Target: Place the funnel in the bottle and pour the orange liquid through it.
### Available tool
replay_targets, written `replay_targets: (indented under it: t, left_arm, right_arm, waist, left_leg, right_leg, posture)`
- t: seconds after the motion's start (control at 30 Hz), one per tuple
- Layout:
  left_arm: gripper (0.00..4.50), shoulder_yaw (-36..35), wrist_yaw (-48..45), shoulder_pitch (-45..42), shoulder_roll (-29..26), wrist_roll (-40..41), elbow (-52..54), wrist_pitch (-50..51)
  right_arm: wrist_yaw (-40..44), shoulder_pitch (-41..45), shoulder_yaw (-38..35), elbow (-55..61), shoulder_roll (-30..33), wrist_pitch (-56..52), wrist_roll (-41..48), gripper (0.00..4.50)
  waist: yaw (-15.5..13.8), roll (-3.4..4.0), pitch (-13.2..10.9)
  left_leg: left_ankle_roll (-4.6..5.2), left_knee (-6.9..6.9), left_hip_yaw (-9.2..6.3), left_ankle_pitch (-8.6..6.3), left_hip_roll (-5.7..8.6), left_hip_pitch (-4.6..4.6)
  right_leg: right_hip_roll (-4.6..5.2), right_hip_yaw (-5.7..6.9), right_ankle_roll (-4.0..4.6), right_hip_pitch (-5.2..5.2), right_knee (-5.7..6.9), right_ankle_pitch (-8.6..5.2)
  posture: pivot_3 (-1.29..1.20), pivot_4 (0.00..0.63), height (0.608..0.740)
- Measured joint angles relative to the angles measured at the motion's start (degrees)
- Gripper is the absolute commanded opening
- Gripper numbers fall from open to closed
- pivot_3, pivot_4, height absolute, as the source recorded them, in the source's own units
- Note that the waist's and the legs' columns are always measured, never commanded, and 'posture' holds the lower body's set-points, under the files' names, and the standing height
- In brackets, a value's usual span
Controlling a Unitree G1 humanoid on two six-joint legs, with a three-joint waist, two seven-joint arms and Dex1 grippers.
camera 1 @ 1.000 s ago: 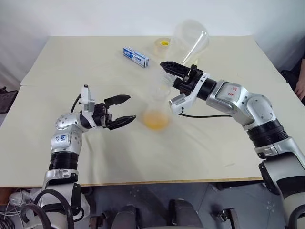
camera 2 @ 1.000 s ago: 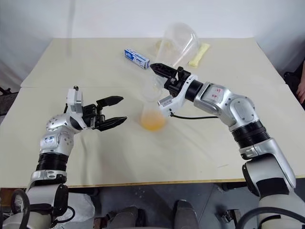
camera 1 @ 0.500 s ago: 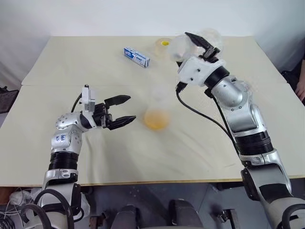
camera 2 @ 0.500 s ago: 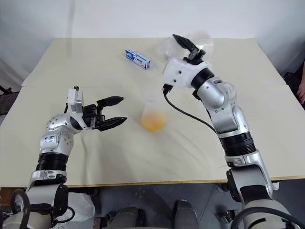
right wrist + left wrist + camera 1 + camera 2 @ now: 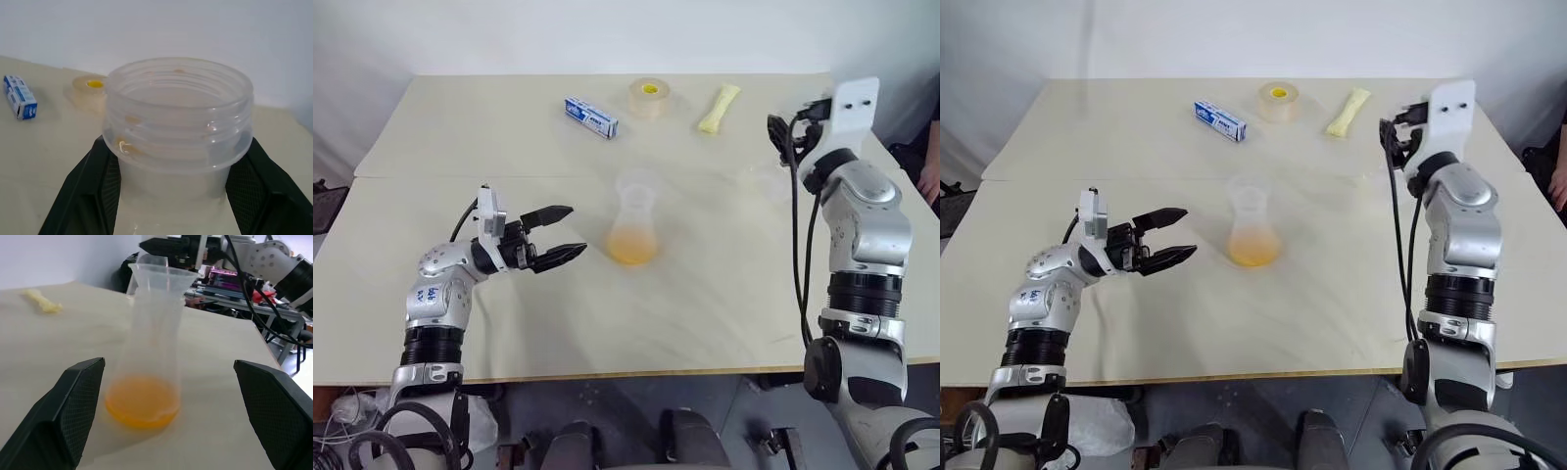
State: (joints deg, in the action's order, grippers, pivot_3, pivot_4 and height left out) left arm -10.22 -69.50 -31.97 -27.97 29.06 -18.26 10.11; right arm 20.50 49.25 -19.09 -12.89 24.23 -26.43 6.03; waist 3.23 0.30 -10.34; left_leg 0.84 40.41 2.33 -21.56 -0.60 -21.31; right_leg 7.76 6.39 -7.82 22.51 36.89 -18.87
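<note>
The clear bottle [image 5: 633,220] stands upright mid-table with the orange liquid [image 5: 632,247] pooled in its base. The small clear funnel [image 5: 635,184] sits in its neck. In the left wrist view, bottle [image 5: 151,338], funnel [image 5: 159,276] and liquid [image 5: 142,404] stand between and beyond my left fingers. My left gripper [image 5: 576,230] is open, level with the bottle and a short way to its left, touching nothing. Far to the right, my right gripper [image 5: 781,132] is raised and shut on a clear wide-mouthed cup [image 5: 178,112], held upright and holding only a few orange drops.
At the back of the table lie a blue-and-white box [image 5: 591,116], a yellowish tape roll [image 5: 648,98] and a pale yellow wrapped stick [image 5: 719,108]. A person's hand [image 5: 930,181] shows at the right edge. A seam [image 5: 431,176] crosses the tabletop.
My right arm swung from beside the bottle's neck out to the right, and the tipped cup rolled back upright. The left gripper has stayed open near the bottle.
</note>
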Motion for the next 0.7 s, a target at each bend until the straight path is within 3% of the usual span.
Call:
replay_targets:
  t: [0.37, 0.57, 0.7]
  left_arm:
    - [4.5, 0.0, 5.2, -0.7, -2.2, -0.6, 1.5, 2.6]
    - [4.5, -0.1, 11.2, -0.7, -3.0, -1.3, 1.7, 7.5]
    - [4.5, -0.8, 13.8, -1.0, -3.2, -1.3, 1.7, 8.8]
  right_arm:
    - [-0.6, -6.7, -1.6, -1.0, 0.4, 2.2, 5.2, 2.46]
    - [-1.0, -7.7, -1.5, -1.1, 0.4, 4.1, 6.1, 4.44]
    - [-1.0, -7.7, -1.3, -1.1, 0.8, 4.8, 6.3, 4.48]
  waist:
    - [-0.1, 0.0, 0.0]
    - [-0.1, 0.0, 0.0]
    - [-0.2, 0.0, 0.0]
  left_leg:
    - [0.0, -0.01, 0.05, 0.0, 0.02, 0.02]
    - [0.0, 0.0, 0.05, 0.0, 0.01, 0.04]
    - [0.0, 0.0, 0.05, 0.0, 0.0, 0.04]
  right_leg:
    - [0.03, -0.06, 0.0, -0.01, 0.0, 0.0]
    - [0.03, -0.07, 0.0, -0.01, 0.0, 0.0]
    - [0.05, -0.08, 0.0, -0.01, 0.0, 0.0]
  posture:
    - [0.0, 0.15, 0.74]
    - [0.0, 0.15, 0.74]
    - [0.0, 0.15, 0.74]
